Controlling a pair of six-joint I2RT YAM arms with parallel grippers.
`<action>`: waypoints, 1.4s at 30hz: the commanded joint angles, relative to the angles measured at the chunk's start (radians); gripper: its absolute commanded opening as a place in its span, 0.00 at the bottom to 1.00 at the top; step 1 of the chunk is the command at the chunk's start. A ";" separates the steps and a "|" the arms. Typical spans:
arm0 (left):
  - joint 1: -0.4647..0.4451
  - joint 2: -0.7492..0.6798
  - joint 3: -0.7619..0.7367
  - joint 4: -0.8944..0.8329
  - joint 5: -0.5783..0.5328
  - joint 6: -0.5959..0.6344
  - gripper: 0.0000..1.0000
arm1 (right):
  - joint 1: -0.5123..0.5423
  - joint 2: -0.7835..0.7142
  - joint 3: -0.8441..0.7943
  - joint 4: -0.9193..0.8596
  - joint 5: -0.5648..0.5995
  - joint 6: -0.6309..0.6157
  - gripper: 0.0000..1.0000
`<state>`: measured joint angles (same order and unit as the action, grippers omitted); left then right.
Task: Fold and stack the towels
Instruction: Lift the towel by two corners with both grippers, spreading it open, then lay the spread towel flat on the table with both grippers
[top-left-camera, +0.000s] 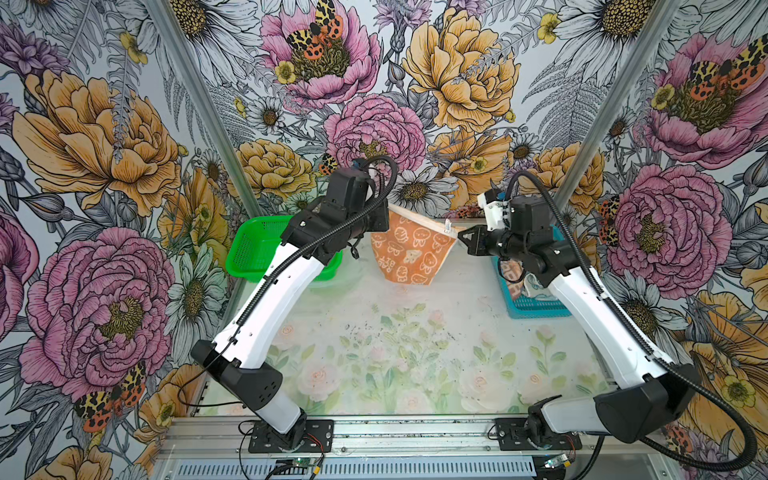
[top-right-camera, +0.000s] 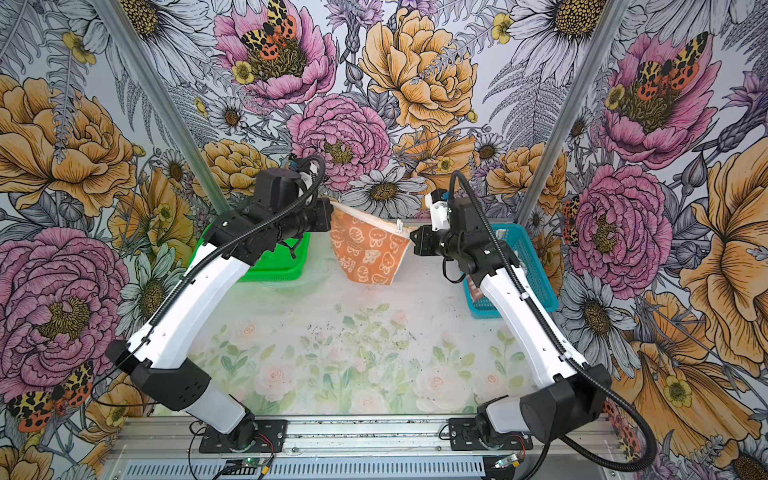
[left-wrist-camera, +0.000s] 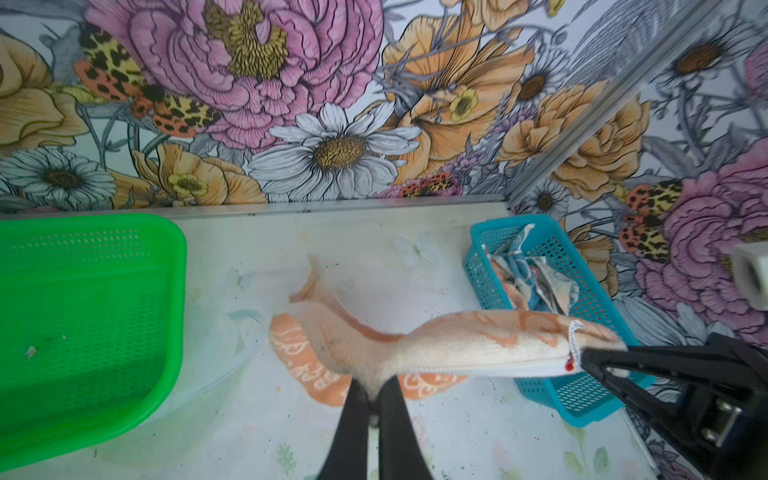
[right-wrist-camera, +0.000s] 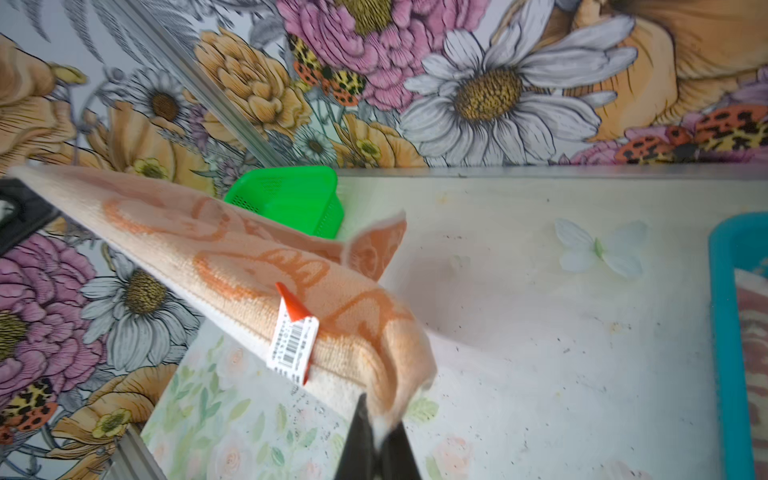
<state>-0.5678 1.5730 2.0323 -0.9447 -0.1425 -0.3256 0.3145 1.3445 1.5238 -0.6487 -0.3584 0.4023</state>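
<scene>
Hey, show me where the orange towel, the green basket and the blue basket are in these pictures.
orange towel (top-left-camera: 409, 249), in a top view, middle of its hanging printed face.
green basket (top-left-camera: 249, 249), in a top view, its bare mesh inside.
blue basket (left-wrist-camera: 582, 399), left wrist view, its near mesh wall.

tops: high, looking down, same whole table (top-left-camera: 415, 353) | my wrists: close, facing the back wall (left-wrist-camera: 332, 124), both see orange towel (left-wrist-camera: 478, 336)
</scene>
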 joint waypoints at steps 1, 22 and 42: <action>-0.001 -0.052 0.041 -0.085 -0.092 0.020 0.00 | -0.009 -0.090 0.071 -0.016 -0.057 0.049 0.00; -0.281 -0.384 -0.068 -0.110 -0.258 -0.116 0.00 | 0.000 -0.338 0.172 -0.122 -0.156 0.216 0.00; 0.283 0.426 0.115 0.069 0.259 0.012 0.00 | -0.168 0.558 0.351 -0.133 -0.008 0.072 0.00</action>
<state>-0.3481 1.9594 2.0544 -0.8989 0.1459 -0.3408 0.1883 1.8420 1.8000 -0.7502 -0.4660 0.5289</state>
